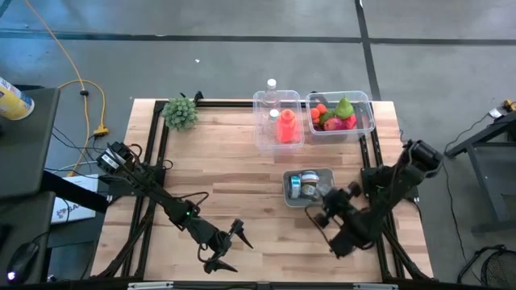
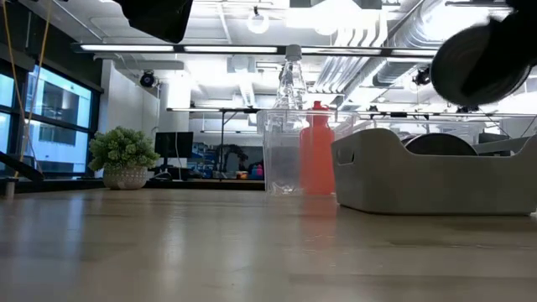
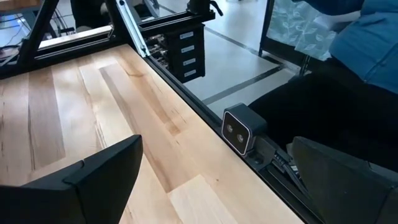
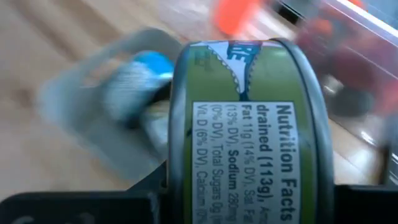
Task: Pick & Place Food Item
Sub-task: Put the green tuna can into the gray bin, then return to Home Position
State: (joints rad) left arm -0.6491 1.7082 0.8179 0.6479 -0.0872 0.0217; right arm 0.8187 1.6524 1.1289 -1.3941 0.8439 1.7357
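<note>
While the left arm waits over the near middle of the table, the high view shows its left gripper (image 1: 232,246) with fingers spread wide and nothing between them. The right gripper (image 1: 326,201) sits at the near right corner of the grey bin (image 1: 289,190), which holds cans, one with a blue top. On the far side of the table stand two clear containers side by side: the left clear container (image 1: 278,142) holds an orange-red bottle (image 1: 285,127) and a clear bottle (image 1: 272,89), and the right clear container (image 1: 365,121) holds red and green food pieces (image 1: 337,115). A small green plant (image 1: 181,113) stands at the far left corner of the wooden table (image 1: 218,173).

In the low view, the grey bin fills the right side, with the orange-red bottle and clear bottle behind it to its left and the plant far left; the can held by the right gripper hangs above the bin at upper right.

In the left wrist view, one dark finger (image 3: 81,186) of that gripper shows above bare wood near the table's edge, where a small grey camera (image 3: 239,129) is mounted; a person in a blue garment (image 3: 367,37) sits beyond the edge.

In the right wrist view, a green-labelled can (image 4: 249,134) printed with nutrition facts fills the frame, clamped between that gripper's dark fingers, with the grey bin and the blue-topped can (image 4: 137,78) blurred behind it.
</note>
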